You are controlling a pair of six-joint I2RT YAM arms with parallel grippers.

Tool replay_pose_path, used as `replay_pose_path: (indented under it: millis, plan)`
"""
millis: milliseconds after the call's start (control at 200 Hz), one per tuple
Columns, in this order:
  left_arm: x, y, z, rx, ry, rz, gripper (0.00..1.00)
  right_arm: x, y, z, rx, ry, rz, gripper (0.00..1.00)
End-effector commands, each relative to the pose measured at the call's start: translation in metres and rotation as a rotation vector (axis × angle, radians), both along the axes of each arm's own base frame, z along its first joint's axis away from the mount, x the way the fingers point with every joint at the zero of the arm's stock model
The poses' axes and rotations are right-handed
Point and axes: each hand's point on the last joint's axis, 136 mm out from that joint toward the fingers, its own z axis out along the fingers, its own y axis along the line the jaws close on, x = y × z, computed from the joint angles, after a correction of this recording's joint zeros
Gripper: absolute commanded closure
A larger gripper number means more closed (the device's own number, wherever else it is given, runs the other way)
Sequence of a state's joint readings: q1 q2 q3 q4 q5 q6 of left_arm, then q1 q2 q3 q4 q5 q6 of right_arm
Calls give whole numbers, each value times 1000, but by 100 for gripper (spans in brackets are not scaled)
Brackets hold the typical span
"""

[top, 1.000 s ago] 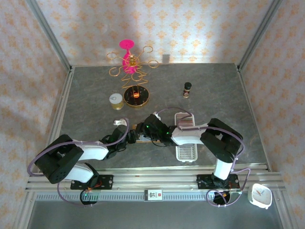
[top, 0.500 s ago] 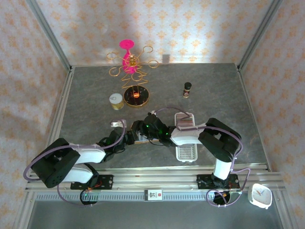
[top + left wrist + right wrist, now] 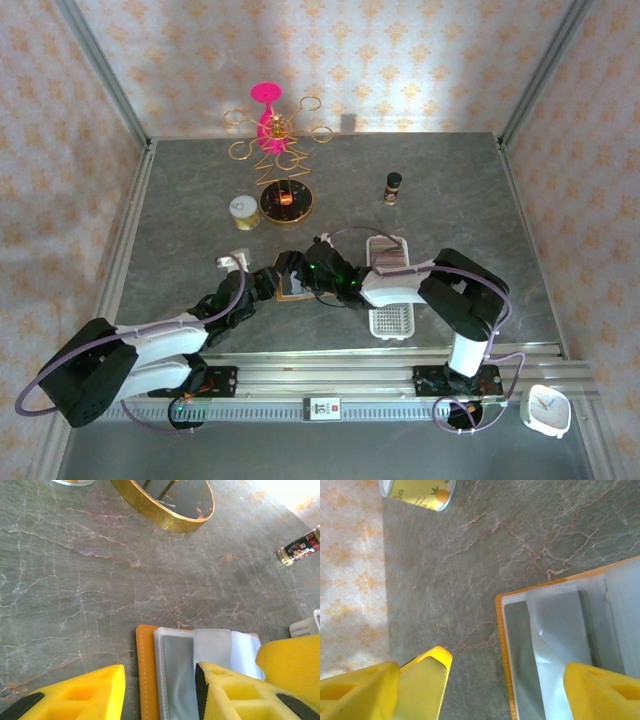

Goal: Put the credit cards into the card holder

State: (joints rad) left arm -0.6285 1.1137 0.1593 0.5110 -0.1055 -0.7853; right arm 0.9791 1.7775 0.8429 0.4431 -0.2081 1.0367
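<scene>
Near the middle of the grey marble-patterned table [image 3: 180, 200], just in front of both arms, the orange card holder [image 3: 293, 290] lies opened flat with its clear inner pockets facing up. From the left wrist camera, the left gripper [image 3: 160, 695] hangs low over it with its yellow fingers [image 3: 75, 695] spread apart. One finger is over bare table beside the orange stitched edge and the other is over the pockets, and nothing is pinched between them. A grey card [image 3: 176, 680] lies under the clear pocket just beside that edge, with a paler flap next to it. From the right wrist camera, the right gripper [image 3: 512, 680] also stands wide apart, one finger over the table and the other over the pockets, straddling a corner of the holder without clamping it. Farther back on the table stand a round black base with a gold rim [image 3: 165, 500], a small dark bottle [image 3: 300, 547] and a yellow-labelled tin [image 3: 417, 490]. A long white slotted tray [image 3: 390, 290] lies under the right arm, to the right of the holder.
</scene>
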Motion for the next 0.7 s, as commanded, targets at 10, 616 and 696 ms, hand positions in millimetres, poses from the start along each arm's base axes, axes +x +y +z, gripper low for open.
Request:
replay_pose_path:
  millis: [10,616,696]
  plan:
    - [-3,11,-3,27,-4,44,57,-6,14,25,102,-31,55,15]
    - [-5,-7,4,49,7,-90,34,8,-85,140,-409,-704,197,14]
    - [-6,-16,1,42,37,-143,32,-14,-102,142,-544,-851,373,12]
